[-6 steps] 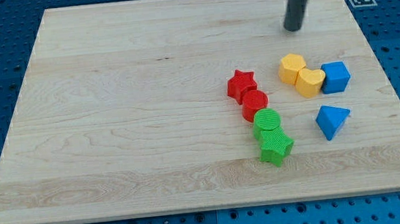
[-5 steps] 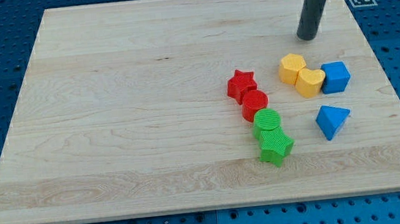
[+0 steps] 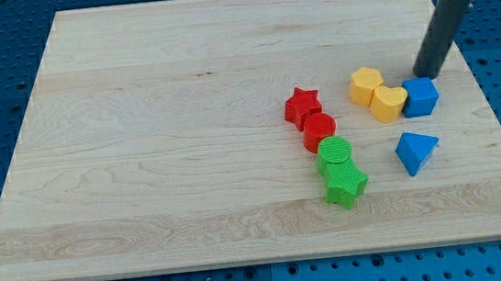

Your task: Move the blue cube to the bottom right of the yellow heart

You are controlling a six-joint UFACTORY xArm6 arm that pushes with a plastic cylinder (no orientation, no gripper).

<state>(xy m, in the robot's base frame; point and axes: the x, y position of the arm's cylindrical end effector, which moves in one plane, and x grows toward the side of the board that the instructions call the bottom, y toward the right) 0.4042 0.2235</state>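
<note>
Camera view: since the earlier frames my tip (image 3: 426, 75) has travelled from the view's top centre-right down and to the view's right, now sitting right at the top edge of the blue cube (image 3: 421, 96). Looks like touching or just about touching, can't tell for sure. Blocks haven't shifted, same layout in all frames.

End effector is a plain dark rod, no jaws, so nothing to open or close and it holds nothing; only possible contact is the blue cube's upper edge.

Blue cube is on the view's right of the wooden board (image 3: 138, 124), touching the right side of the yellow heart (image 3: 389, 103). So it sits beside the heart, level with it, not lower right. Yellow hexagon-like block (image 3: 365, 85) touches the heart on its upper left.

Blue triangular block (image 3: 416, 151) lies below the cube, apart from it. Red star (image 3: 302, 106) and red round block (image 3: 320, 131) touch, then green round block (image 3: 334, 154) and green star (image 3: 345, 185) continue downward in a chain.
</note>
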